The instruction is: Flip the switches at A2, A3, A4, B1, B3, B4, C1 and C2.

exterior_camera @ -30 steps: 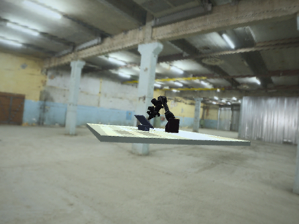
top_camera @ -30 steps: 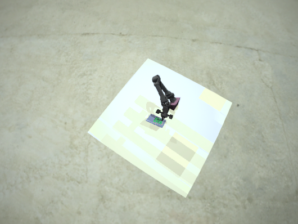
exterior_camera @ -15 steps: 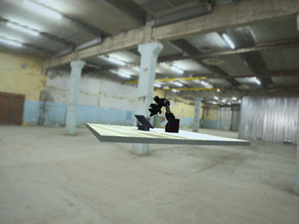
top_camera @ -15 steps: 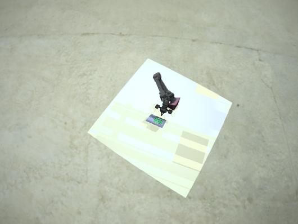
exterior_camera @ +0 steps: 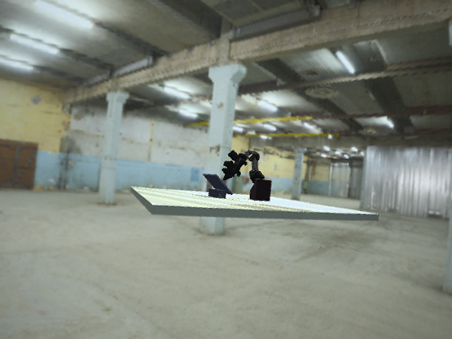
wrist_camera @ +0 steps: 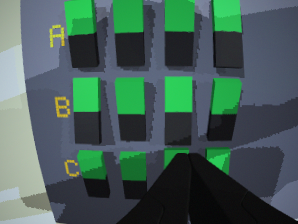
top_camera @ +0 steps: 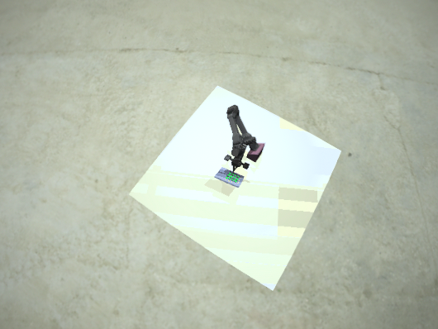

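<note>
Your gripper (wrist_camera: 189, 163) is fully closed with nothing between its fingers; the tips meet over row C, between the C3 switch (wrist_camera: 174, 157) and the C4 switch (wrist_camera: 218, 160). The panel (wrist_camera: 149, 72) lies directly ahead of the gripper. Rows A and B sit beyond the tips. The C1 switch (wrist_camera: 93, 172) is to the gripper's left.

Showing yellow numerals 1, 2, 3, 4 along the far edge of the panel (wrist_camera: 149, 63). Carrying yellow letters A, B, C down its left side.
</note>
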Controlling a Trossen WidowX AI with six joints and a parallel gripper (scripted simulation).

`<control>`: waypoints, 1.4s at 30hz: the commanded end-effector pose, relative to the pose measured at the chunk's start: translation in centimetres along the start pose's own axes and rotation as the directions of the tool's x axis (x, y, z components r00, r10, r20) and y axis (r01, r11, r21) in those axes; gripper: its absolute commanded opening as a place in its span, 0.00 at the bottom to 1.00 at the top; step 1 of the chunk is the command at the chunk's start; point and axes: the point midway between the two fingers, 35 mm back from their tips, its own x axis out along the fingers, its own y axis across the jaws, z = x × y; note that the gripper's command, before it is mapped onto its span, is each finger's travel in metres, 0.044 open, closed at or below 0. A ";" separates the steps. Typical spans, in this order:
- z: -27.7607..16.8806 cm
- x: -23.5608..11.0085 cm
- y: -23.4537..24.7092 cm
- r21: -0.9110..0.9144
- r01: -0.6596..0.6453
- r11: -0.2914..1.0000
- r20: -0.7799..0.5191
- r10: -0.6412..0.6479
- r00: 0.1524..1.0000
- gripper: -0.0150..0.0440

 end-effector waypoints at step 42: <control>-0.1 2.9 0.1 -0.007 -0.003 1.000 0.006 0.004 1.000 0.25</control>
